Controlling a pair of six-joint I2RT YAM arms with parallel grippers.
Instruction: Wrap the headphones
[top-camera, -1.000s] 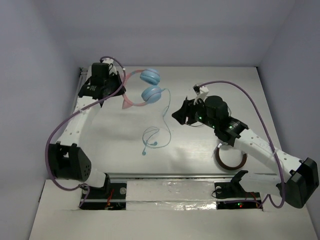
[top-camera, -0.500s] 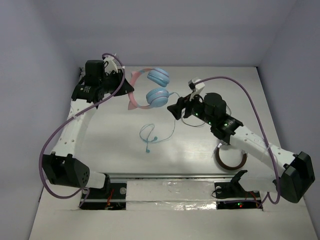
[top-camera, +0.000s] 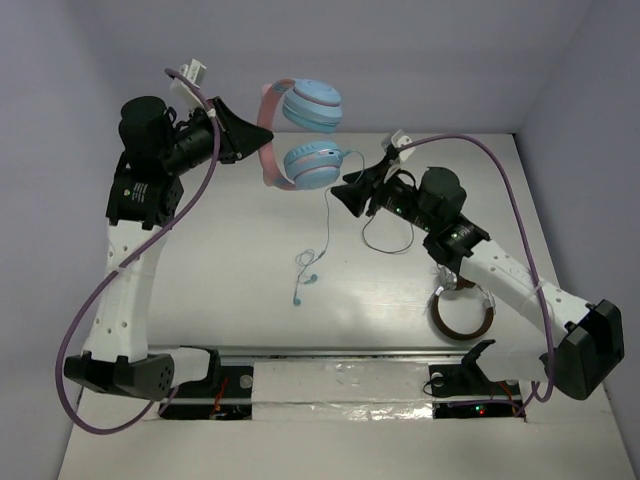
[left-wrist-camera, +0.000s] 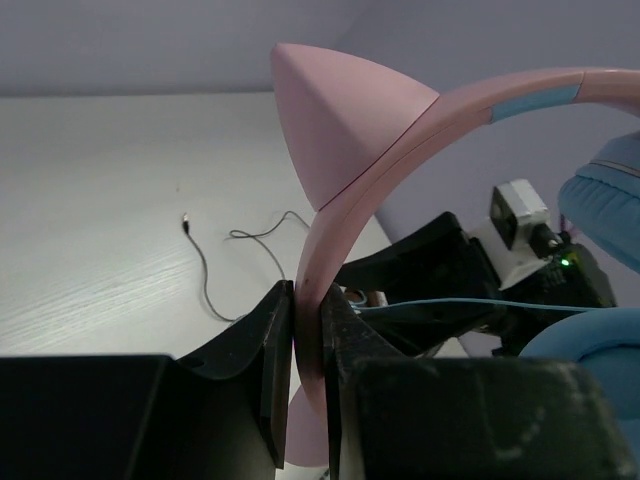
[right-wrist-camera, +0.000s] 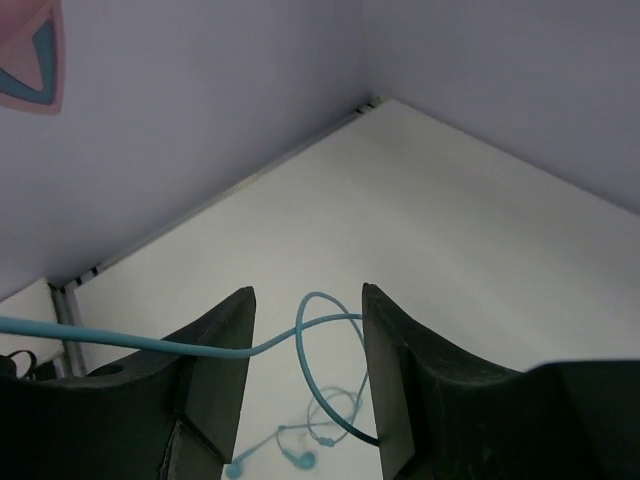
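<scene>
The left gripper (top-camera: 248, 148), clenched on the pink headband (left-wrist-camera: 318, 260), has lifted the headphones (top-camera: 308, 162) clear of the table (top-camera: 500, 180), so the light-blue cable (top-camera: 327, 230) now hangs taut-ish through the parted jaws of the right gripper (right-wrist-camera: 305, 335), ready for winding.

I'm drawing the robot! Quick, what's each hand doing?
Left gripper: shut on the headphones, at the pink headband.
Right gripper: open, blue cable running between its fingers, not pinched.
</scene>
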